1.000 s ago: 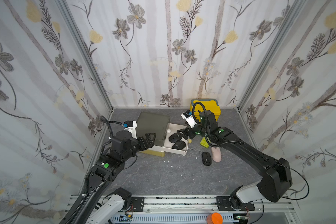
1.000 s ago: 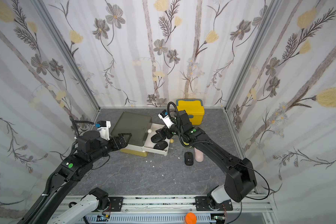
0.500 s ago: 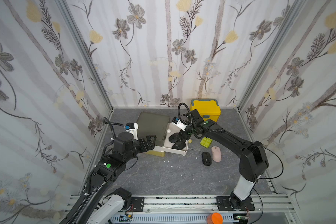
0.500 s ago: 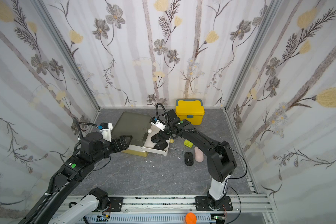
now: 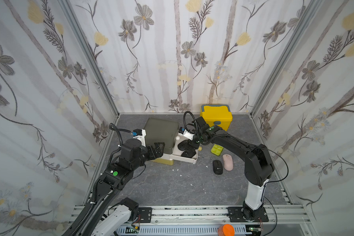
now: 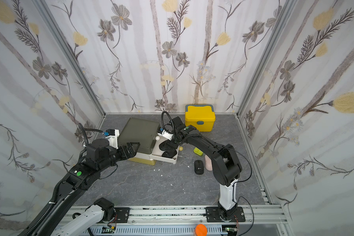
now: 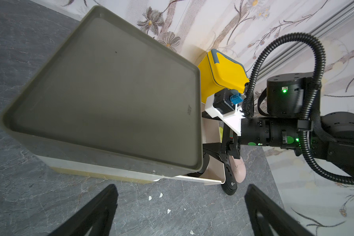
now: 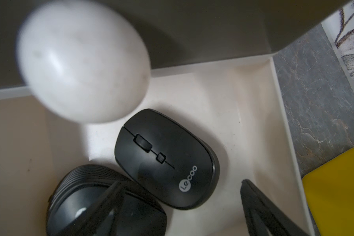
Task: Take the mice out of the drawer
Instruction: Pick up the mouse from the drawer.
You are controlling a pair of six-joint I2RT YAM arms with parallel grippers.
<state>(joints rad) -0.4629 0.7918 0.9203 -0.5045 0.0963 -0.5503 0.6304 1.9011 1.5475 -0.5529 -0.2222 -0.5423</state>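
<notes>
Drawer [image 5: 184, 160], cream, pulled out of an olive-topped cabinet [image 5: 160, 132]: holds a black Lecoo mouse [image 8: 168, 161] and, touching it, a ribbed black mouse [image 8: 84, 181].
Tabletop beside the drawer: slim black mouse [image 5: 217, 167] just beside a pink mouse [image 5: 227, 162]; lime-green pill box [image 5: 217, 149] near.
Right gripper [image 8: 182, 214]: jaws apart over the drawer, empty.
Left gripper [image 7: 180, 212]: jaws wide apart, empty, facing the cabinet.
</notes>
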